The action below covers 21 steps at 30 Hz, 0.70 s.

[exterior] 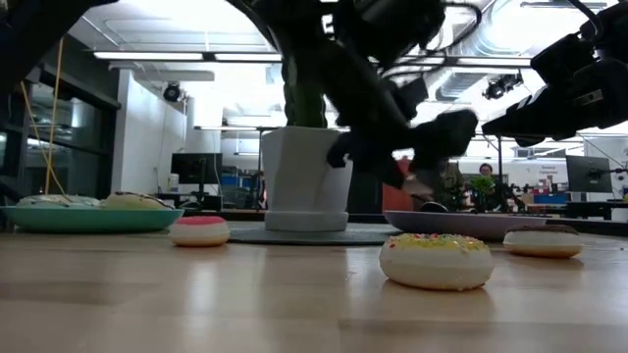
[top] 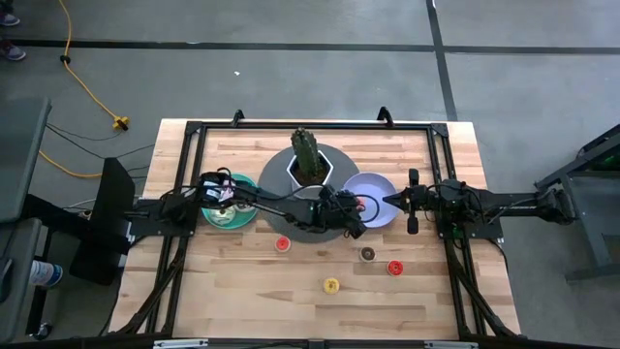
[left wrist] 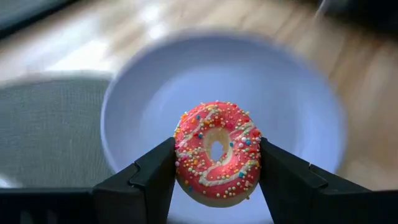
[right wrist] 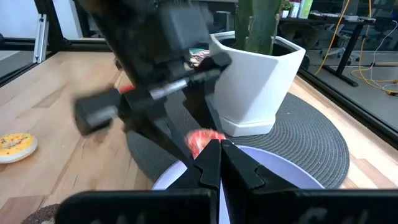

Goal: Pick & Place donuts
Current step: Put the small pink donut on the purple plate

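My left gripper (left wrist: 217, 180) reaches from the table's left and is shut on a pink-red iced donut (left wrist: 217, 152) with white drizzle and sprinkles, above the lavender plate (left wrist: 298, 106). In the high view this gripper (top: 356, 207) is at the plate's (top: 378, 184) left edge. My right gripper (right wrist: 221, 149) is shut and empty, level over the plate's right edge (top: 392, 201), pointing at the held donut (right wrist: 200, 140). Loose donuts lie flat on the table: red (top: 282, 244), brown (top: 368, 254), red (top: 394, 268), yellow (top: 331, 285). Other donuts sit in the teal plate (top: 215, 219). My left gripper pinches the pink-red donut between its two fingers (left wrist: 149, 177), one on each opposite side of the outer rim (left wrist: 180, 155). It comes from the table's left, slanting down. The donut stands on edge with its iced face toward the wrist camera, lifted clear above the lavender plate.
A white pot with a green cactus (top: 308, 160) stands on a round grey mat (top: 281, 170) just behind both grippers. In the low view, donuts (exterior: 199, 230), (exterior: 437, 260), (exterior: 543, 240) lie on the wood. A black frame runs along the table's edges (top: 194, 131).
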### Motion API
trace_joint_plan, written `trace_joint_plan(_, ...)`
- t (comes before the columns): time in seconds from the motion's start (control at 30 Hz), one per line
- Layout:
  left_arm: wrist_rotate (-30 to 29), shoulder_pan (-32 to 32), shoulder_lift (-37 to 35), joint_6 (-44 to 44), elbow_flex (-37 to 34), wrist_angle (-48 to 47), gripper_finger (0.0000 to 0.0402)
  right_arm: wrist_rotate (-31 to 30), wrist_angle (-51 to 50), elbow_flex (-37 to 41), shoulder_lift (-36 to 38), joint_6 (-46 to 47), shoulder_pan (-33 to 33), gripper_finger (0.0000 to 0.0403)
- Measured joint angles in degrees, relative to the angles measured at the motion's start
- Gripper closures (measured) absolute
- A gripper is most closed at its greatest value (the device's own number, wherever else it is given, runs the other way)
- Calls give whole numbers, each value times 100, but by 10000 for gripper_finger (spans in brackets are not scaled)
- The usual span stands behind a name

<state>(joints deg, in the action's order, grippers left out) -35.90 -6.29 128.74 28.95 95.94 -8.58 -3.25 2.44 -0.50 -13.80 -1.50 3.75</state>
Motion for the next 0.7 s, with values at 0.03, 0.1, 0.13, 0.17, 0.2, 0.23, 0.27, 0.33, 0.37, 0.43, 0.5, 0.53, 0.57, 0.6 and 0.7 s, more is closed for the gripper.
trace_joint_plan(0.03, 18, 9, 23, -18, -18, -37, 202, -2, 0, 0, 0, 0, 1, 402)
trace_joint_plan(0.1, -88, 44, 148, -38, 17, 230, 202, 0, 2, 1, 0, 0, 0, 402)
trace_joint_plan(0.13, -109, 42, 159, -41, 14, 211, 202, -2, 4, 0, 0, 0, 0, 402)
trace_joint_plan(0.17, -148, 44, 162, -48, 0, 162, 202, -2, 1, 1, 0, 0, 0, 402)
trace_joint_plan(0.2, -170, 52, 173, -50, 0, 208, 202, 0, 0, -1, 4, 0, 0, 402)
trace_joint_plan(0.23, -173, 70, 173, -41, 0, 225, 202, 0, 3, 1, 5, 0, 0, 402)
trace_joint_plan(0.27, -181, 69, 173, -26, 3, 246, 202, -3, 23, 0, -8, 0, 2, 402)
trace_joint_plan(0.33, -179, 69, 173, -20, 5, 260, 202, 0, 4, 0, -9, 0, 2, 402)
trace_joint_plan(0.37, -179, 69, 173, -20, 5, 244, 202, 0, 16, 1, -7, 0, 0, 402)
trace_joint_plan(0.43, -177, 69, 173, -17, 5, 247, 202, -2, 13, -1, -7, 0, 0, 402)
trace_joint_plan(0.5, -166, 69, 173, -20, 5, 251, 202, -2, 16, 0, -7, 0, 1, 402)
trace_joint_plan(0.53, -109, 69, 173, -48, 5, 243, 202, -2, 15, 0, -7, 0, 1, 402)
trace_joint_plan(0.57, -34, 69, 173, -115, 5, 245, 202, -2, 16, 0, -7, 0, 2, 402)
trace_joint_plan(0.6, 15, 67, 173, -170, 5, 245, 202, -2, 17, 1, -7, 0, 1, 402)
trace_joint_plan(0.7, 127, 66, 173, -239, 5, 247, 202, -2, 17, -1, -7, 0, 0, 402)
